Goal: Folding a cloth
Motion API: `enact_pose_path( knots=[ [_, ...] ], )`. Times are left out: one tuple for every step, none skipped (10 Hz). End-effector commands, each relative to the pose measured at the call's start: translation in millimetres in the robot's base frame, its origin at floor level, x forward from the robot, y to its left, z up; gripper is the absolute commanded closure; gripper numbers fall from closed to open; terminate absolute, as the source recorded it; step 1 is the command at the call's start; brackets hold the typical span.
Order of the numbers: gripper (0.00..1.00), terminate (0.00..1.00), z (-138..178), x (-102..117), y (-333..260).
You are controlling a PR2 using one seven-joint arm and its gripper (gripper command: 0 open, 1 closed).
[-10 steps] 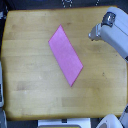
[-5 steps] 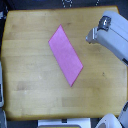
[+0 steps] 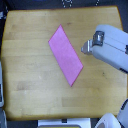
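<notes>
My gripper (image 3: pixel 86 48) is the nearest thing to me, so I start there. It hangs above the wooden table (image 3: pixel 30 75), just beside the cloth's edge on the exterior view's right, w/ a thin strip of bare wood between them. I do not touch the cloth. About my fingers: the view is too blurred and small, so I cannot tell if they are spread or pressed together. I see nothing pinched in them.

Next, the cloth (image 3: pixel 66 56) itself. It lies flat, approx. in the middle of the table, one single layer as far as I can judge, in parallelogram shape. No corner is lifted, no crease or doubled part shows. So my judgement is that the folding is not begun: 0 folds done, everything is left, incl. the first grasp of a corner or edge.

Direction of the cloth: its long axis runs diagonal, from the upper tip, which points to the far edge of the table and a bit to the exterior view's left, down to the lower tip, which points to the near edge and to the exterior view's right. The lower tip is narrow and sharp. From the cloth, my gripper is at the side of the long edge, approx. at mid length, not at any tip.
</notes>
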Motion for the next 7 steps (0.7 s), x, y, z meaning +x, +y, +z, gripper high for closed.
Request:
enact_pose_path(
  knots=[
    [0.0,0.0,-24,-64,45],
    [0.0,0.0,-30,-71,57],
    [0.0,0.0,-34,-75,63],
    [0.0,0.0,-39,-80,74],
    [0.0,0.0,-42,-82,81],
    [0.0,0.0,-44,-82,89],
    [0.0,0.0,-46,-84,96]
  ],
)
